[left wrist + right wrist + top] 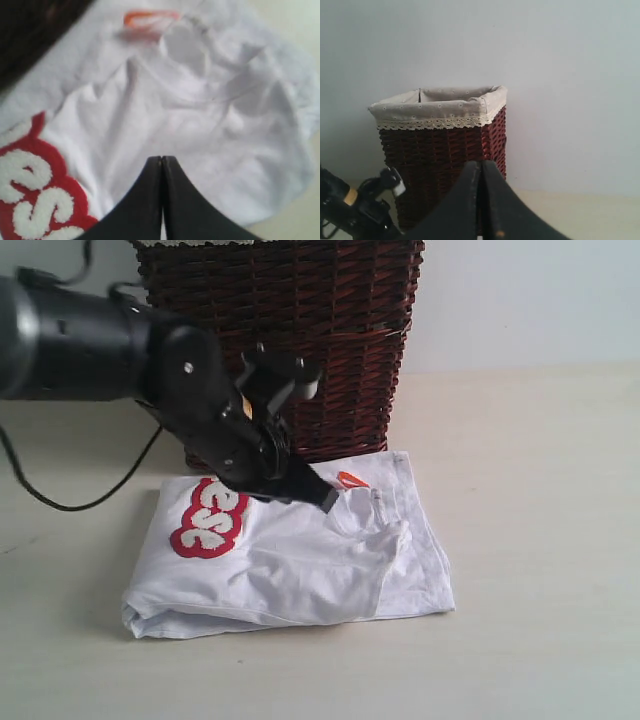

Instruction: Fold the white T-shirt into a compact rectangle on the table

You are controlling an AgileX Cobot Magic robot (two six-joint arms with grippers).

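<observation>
The white T-shirt (310, 565) is soft, crinkly cloth. Its red and white letters (208, 518) look fuzzy, like a towel. The table (540, 460) is smooth and not shiny. The basket (330, 330) is rough, dark woven sticks, with a cloth lining (440, 105) and lace trim (432, 123). The left gripper (161, 160) is smooth, dull black.
</observation>
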